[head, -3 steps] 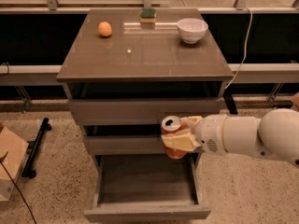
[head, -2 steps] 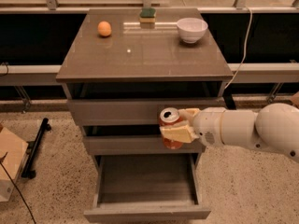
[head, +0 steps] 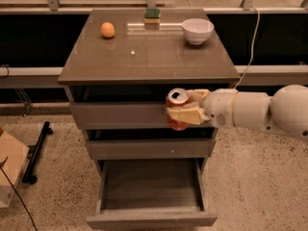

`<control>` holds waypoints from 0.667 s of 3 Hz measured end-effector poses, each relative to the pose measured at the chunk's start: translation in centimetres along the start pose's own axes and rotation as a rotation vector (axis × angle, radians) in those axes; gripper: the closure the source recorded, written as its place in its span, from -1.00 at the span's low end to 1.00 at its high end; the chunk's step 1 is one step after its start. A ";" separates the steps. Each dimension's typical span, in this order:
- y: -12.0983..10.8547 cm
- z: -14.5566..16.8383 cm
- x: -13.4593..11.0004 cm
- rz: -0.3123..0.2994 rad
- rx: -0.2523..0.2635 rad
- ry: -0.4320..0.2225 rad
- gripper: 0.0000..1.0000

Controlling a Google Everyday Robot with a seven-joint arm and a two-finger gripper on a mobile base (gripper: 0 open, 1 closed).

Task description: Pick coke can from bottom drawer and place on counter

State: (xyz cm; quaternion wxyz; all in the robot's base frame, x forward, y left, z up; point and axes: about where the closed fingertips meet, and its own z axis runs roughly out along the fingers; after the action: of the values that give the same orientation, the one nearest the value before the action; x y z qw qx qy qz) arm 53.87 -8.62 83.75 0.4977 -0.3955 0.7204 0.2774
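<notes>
My gripper [head: 185, 107] is shut on the red coke can [head: 176, 108], whose silver top faces up. It holds the can upright in the air in front of the top drawer, just below the front edge of the counter [head: 149, 57]. The white arm reaches in from the right. The bottom drawer [head: 151, 213] is pulled open below, and its tray looks empty.
On the counter stand an orange fruit [head: 108, 30] at the back left, a green-and-yellow sponge [head: 152, 16] at the back middle and a white bowl [head: 198, 31] at the back right. A cardboard box [head: 10, 170] and a black stand [head: 36, 153] are on the floor at left.
The gripper has lifted the coke can up, from the level of the middle drawer to the level of the top drawer.
</notes>
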 end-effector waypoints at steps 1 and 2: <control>-2.0 -1.0 -4.5 -0.079 0.008 -0.028 1.00; -3.6 -1.4 -8.0 -0.134 0.020 -0.037 1.00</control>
State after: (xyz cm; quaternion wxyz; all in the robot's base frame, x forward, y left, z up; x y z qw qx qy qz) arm 57.73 -9.34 91.68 0.5324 -0.4323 0.6858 0.2435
